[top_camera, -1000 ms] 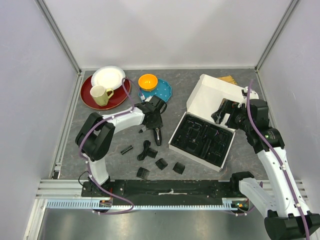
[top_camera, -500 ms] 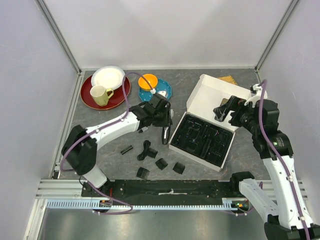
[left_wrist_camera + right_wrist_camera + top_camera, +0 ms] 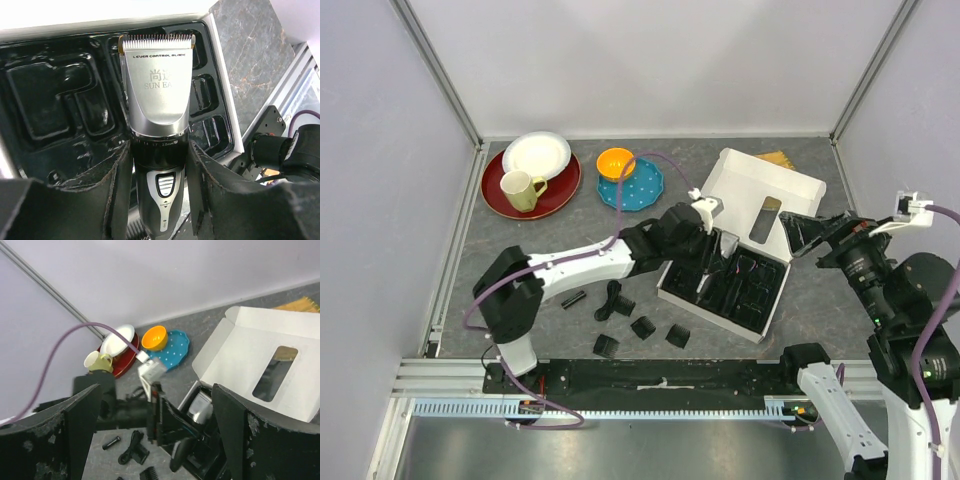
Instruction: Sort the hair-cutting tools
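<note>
My left gripper [image 3: 708, 258] is shut on the black-and-silver clipper [image 3: 725, 245] and holds it over the black tray [image 3: 760, 300] of the white box. In the left wrist view the fingers clamp the clipper [image 3: 157, 100] at its black waist, the left gripper [image 3: 159, 155] behind the silver head, with the blade pointing over the tray [image 3: 55, 100]. The coiled cord [image 3: 611, 298], the short cylinder [image 3: 573, 299] and comb attachments [image 3: 643, 327] lie on the table left of the box. My right gripper [image 3: 807, 236] is open and empty, raised high right of the box; it also shows in the right wrist view [image 3: 155, 430].
The box's white lid [image 3: 760, 195] stands open behind the tray. At the back left are a red plate [image 3: 500, 195] with a white plate [image 3: 537, 152] and a mug [image 3: 523, 189], and a blue plate [image 3: 645, 185] with an orange bowl [image 3: 616, 162].
My left gripper has carried the clipper to the right, from the table beside the box to over the tray. My right arm has lifted up and back to the right.
</note>
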Robot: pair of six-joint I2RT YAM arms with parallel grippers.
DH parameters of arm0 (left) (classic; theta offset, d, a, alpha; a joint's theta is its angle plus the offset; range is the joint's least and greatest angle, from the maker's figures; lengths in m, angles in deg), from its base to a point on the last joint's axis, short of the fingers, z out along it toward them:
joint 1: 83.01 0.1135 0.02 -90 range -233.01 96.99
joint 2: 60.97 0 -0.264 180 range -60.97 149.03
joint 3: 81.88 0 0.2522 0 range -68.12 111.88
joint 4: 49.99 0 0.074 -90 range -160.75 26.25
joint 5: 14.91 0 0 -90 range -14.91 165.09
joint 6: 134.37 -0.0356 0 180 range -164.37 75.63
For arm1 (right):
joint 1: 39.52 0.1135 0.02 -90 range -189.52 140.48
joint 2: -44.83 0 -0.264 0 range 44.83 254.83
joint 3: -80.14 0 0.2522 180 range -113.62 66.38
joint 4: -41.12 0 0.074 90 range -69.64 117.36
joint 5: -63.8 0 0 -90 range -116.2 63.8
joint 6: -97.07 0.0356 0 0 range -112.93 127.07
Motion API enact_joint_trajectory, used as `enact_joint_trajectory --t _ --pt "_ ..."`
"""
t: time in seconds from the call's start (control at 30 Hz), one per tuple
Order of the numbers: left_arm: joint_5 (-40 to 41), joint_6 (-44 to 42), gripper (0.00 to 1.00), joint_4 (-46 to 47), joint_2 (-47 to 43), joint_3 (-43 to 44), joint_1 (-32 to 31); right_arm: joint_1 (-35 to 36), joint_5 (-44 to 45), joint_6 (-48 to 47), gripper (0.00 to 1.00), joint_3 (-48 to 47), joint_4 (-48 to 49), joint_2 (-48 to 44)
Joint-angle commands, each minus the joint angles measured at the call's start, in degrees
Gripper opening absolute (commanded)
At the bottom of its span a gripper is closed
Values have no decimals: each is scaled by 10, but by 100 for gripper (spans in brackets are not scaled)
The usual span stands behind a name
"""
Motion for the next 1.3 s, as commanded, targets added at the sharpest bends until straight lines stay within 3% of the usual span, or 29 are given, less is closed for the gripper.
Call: enact_joint_trajectory --t 0.0,0.27,0.7,1.03,1.27 --pt "-35 -39 2 92 43 66 -21 2 16 11 98 -27 -17 2" --pt "-2 -32 2 118 113 112 -40 1 15 16 98 -20 -21 0" --pt "64 6 2 130 164 114 -69 0 20 12 98 -1 -24 2" --pt "157 97 2 53 170 132 -74 2 19 7 98 11 -24 8" --pt "152 115 2 -26 202 201 -80 2 21 6 98 20 -24 10"
